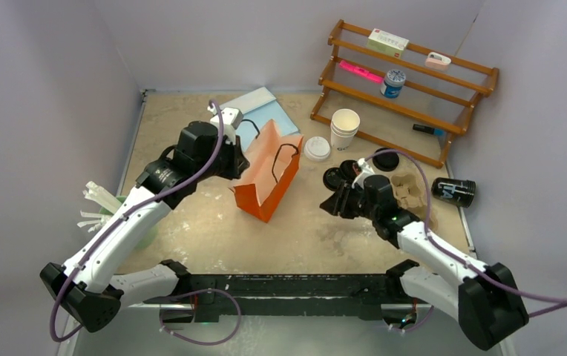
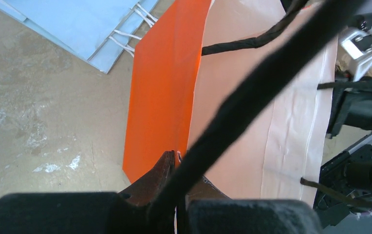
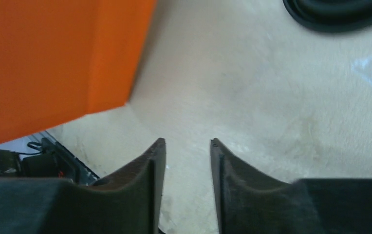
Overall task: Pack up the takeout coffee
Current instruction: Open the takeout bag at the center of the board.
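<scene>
**Orange bag gripped, coffee outside**

My left gripper (image 2: 178, 162) is clamped on the orange bag (image 1: 266, 182) rim. My right gripper (image 3: 188, 146), slightly parted and empty, hovers beside the bag. 3 black lids (image 1: 334, 178) lie just beside it, and 1 black cup (image 1: 453, 190) lies tipped to its right, past the pulp carrier (image 1: 407, 190).

Matt orange paper bag (image 1: 262, 194) (paler inside), glossy wooden rack (image 1: 491, 81), black plastic lids (image 1: 334, 178), rough mottled tabletop (image 1: 191, 222)
</scene>
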Controlling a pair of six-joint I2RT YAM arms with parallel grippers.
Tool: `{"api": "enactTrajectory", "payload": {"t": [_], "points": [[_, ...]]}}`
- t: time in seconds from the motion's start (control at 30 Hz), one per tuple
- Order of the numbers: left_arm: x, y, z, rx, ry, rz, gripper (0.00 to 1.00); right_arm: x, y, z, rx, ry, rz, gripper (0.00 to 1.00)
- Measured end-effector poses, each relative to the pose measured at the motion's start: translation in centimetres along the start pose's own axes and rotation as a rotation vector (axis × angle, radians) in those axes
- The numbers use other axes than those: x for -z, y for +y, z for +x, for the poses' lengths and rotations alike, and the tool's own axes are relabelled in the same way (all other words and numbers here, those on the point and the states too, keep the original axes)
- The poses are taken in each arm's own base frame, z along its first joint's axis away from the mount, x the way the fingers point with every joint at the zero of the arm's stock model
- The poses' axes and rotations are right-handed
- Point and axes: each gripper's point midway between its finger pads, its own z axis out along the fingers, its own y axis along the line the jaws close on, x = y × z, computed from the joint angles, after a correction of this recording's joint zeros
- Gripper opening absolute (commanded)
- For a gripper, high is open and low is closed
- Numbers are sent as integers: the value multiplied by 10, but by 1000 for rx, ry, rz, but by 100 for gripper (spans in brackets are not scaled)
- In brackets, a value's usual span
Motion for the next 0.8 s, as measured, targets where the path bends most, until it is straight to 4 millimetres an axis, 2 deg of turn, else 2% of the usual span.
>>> {"api": "enactTrajectory", "payload": {"t": [0.07, 0.27, 0.43, 0.57, 0.8], "points": [[1, 0, -1, -8, 3, -3, 0, 8, 17, -18, 25, -40, -31, 56], [2, 0, -6, -17, 2, -10, 0, 49, 81, -78, 92, -179, -141, 69], [-1, 0, -8, -11, 5, -14, 0, 74, 117, -110, 90, -234, -191, 74], [-1, -1, -8, 6, 4, -14, 0, 79, 141, -118, 49, -224, -225, 80], [-4, -2, -7, 48, -1, -13, 0, 67, 186, -99, 3, -148, -250, 80]]}}
